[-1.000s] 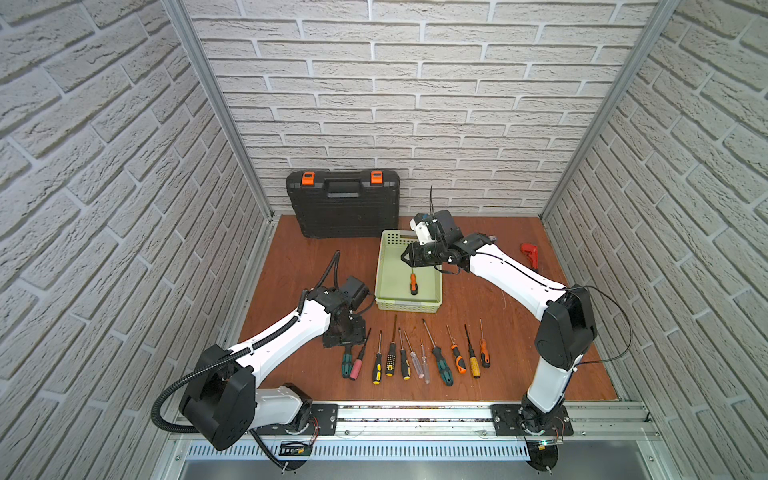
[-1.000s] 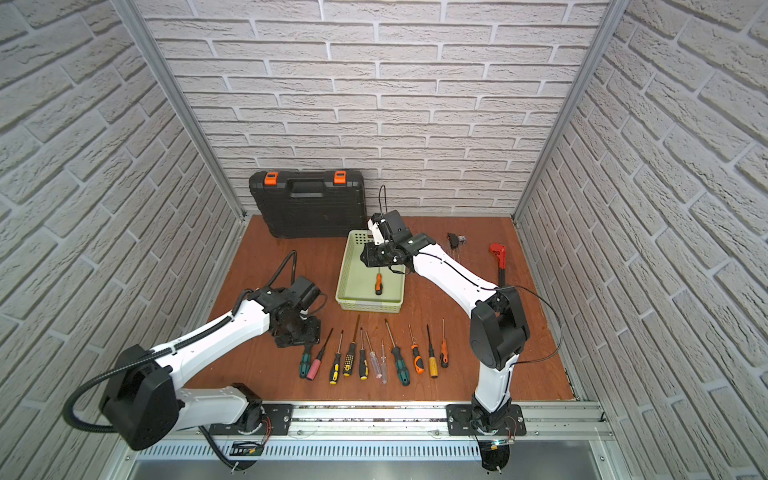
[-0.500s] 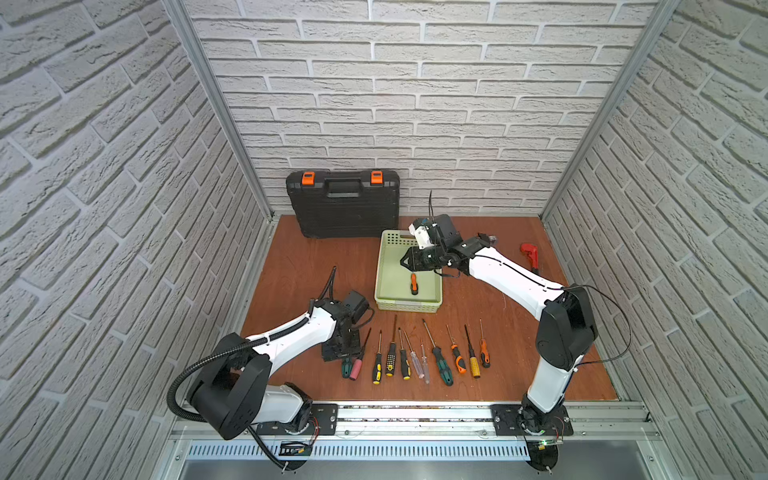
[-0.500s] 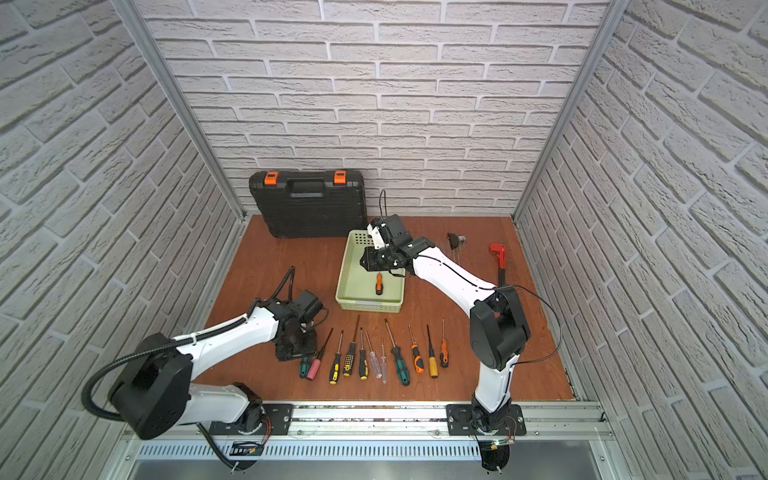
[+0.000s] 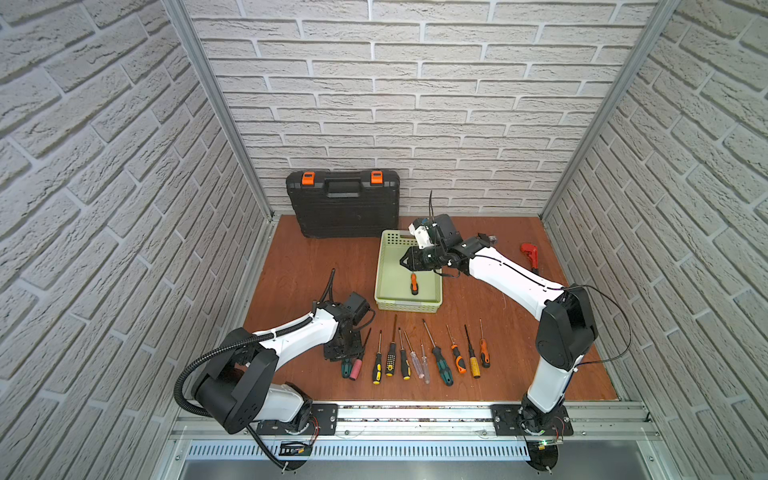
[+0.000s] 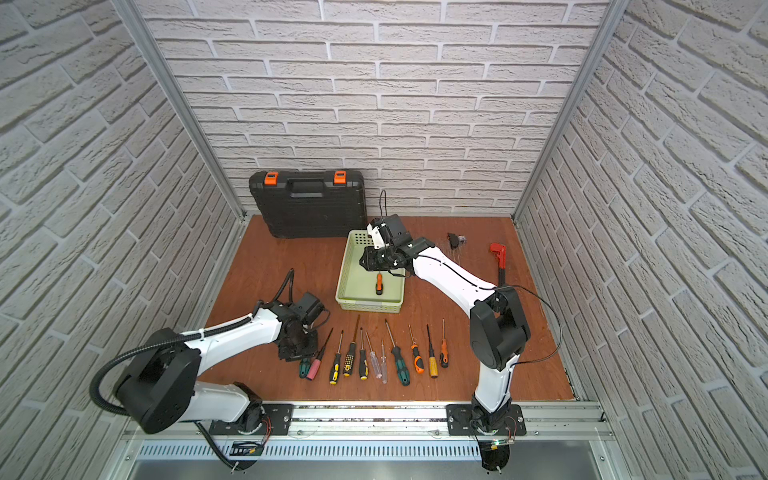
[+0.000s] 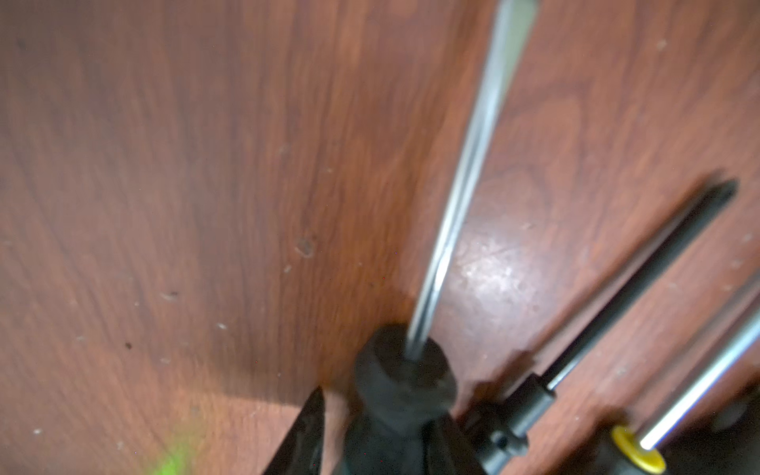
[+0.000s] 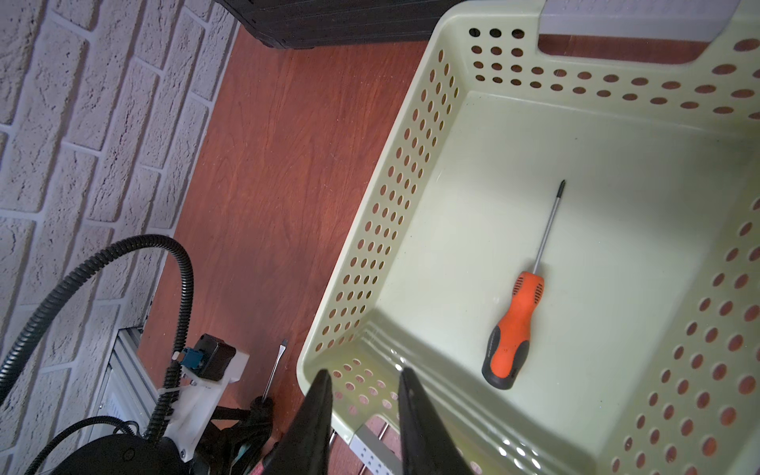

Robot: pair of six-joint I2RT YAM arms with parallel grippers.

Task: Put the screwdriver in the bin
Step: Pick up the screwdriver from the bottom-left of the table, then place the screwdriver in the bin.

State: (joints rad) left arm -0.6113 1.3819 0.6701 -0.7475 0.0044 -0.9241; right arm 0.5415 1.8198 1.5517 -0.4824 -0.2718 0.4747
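Pick-up step: my left gripper [image 5: 343, 356] straddles the green-handled screwdriver [image 7: 405, 370] at its handle. I cannot tell whether it is clamped. Next I need a firm pinch, a lift and a carry to the bin [image 5: 395, 286] ahead. My right gripper [image 8: 364, 407] hangs above it, parted and empty.

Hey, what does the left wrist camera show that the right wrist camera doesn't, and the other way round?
Only the left wrist view: a blurred close-up of a flat-tipped screwdriver at the left gripper, with two neighbouring screwdrivers beside it.

Only the right wrist view: the pale green bin, an orange-handled screwdriver lying inside it, the right gripper open and empty, the brick wall and the black case.

Both: the reddish wooden table, and probably that same flat-tipped screwdriver, seen small in the right wrist view.
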